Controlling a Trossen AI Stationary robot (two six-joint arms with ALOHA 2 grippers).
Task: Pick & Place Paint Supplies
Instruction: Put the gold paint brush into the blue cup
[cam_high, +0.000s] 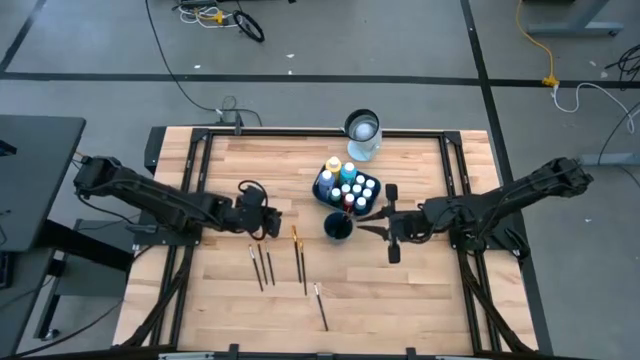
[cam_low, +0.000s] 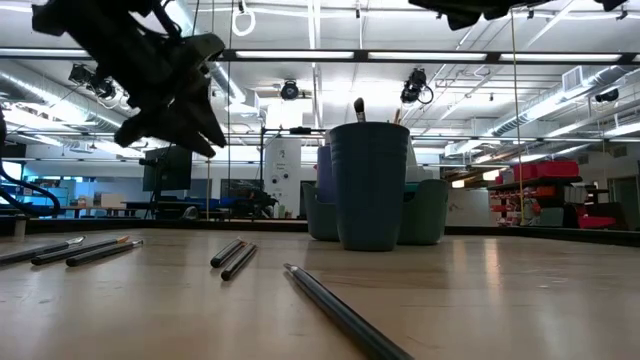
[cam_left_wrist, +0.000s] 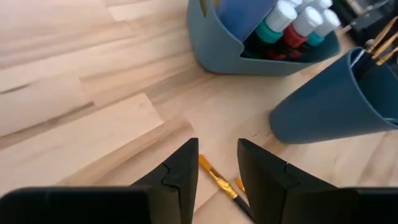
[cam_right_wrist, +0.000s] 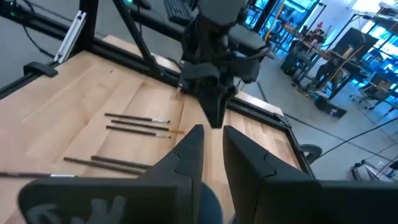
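Orange-ferruled brush (cam_left_wrist: 214, 175) lay just beyond the left gripper (cam_left_wrist: 217, 163), its fingers parted and empty; it should descend squarely astride the handle. Right gripper (cam_high: 372, 222), slightly parted, empty, hovered at the cup's (cam_high: 338, 226) three o'clock.

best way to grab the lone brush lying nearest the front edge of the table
Come straight down on the brush and pinch its dark handle near mid-length, claw fingers closing across the shaft. It lies flat on the table, angled, apart from the other brushes, so the sides are free. The left claw hovers closer; the right claw is by the cup.
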